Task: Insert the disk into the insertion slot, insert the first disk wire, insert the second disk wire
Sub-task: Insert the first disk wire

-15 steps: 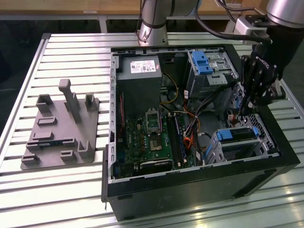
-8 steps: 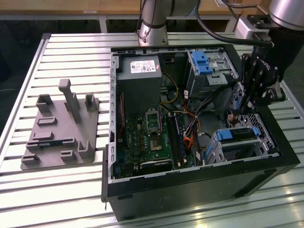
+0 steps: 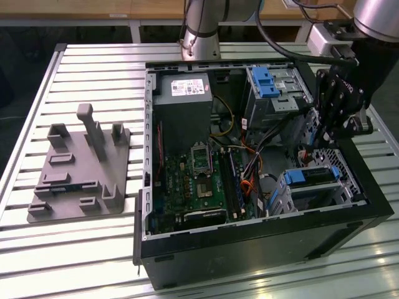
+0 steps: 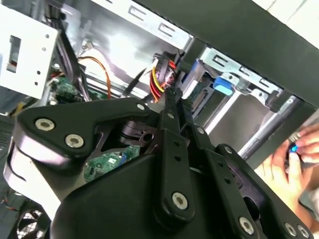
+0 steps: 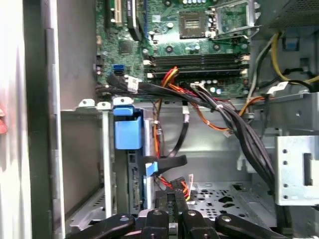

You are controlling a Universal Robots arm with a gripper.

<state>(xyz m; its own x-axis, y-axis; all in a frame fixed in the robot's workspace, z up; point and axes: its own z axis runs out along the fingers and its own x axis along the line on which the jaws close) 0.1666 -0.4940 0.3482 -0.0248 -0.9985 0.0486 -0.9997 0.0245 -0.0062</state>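
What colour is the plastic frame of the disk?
Bright blue; the disk shows best in the first wrist view.

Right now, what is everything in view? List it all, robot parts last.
table: one, silver slats, under everything
fixture: one, grey, on the table at the exterior view's left
case: one, black, open, mid-table
power supply: one, grey, far part of the case
motherboard: one, green, on the case floor
bay: one, grey with blue latch, far corner at the exterior view's right
slot: one, silver-grey cage, near corner at the exterior view's right
disk: one, blue-framed, in the slot
wires: one bundle, black, red, yellow, orange, across the case
hands: two, a person's, outside the case
arm: one, silver
jaws: one pair, black, in the case by the slot
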